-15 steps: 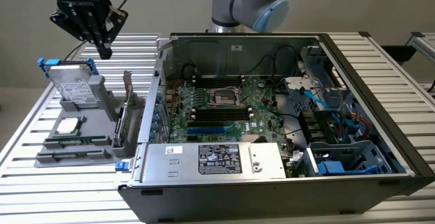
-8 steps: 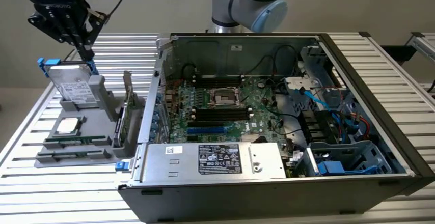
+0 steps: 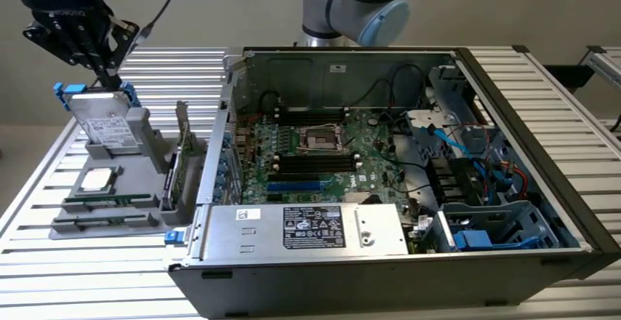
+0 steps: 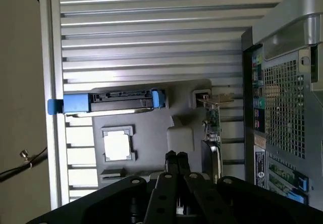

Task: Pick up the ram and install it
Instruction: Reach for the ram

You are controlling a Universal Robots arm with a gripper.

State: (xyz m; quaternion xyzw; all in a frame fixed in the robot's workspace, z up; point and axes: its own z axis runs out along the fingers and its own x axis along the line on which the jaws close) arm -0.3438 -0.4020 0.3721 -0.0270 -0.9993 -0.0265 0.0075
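**Clenched pincer above the parts holder, ram lying in its slot**

The pincer (image 3: 107, 80) is at the exterior view's left, above the grey parts holder (image 3: 145, 127) that stands on the slatted metal counter (image 3: 58, 276). Its two fingers are pressed together and nothing is between them. In the wrist view the closed fingertips of the pincer (image 4: 176, 157) appear over the grey surface of the holder, between the processor chip (image 4: 117, 144) and the upright card with the metal bracket (image 4: 212, 123). I cannot tell whether the tips touch anything.

The ram (image 3: 109, 201) is a thin green stick lying flat in a step at the front of the holder, just beside the processor chip and well below the pincer. A hard drive with blue rails (image 3: 102, 120) stands upright at the back of the holder, close under the fingertips in the exterior view.

At the exterior view's right of the holder lies the open computer case (image 3: 543, 153). Inside it the motherboard (image 3: 325, 178) faces up, and a silver power supply (image 3: 301, 229) sits along the near edge.
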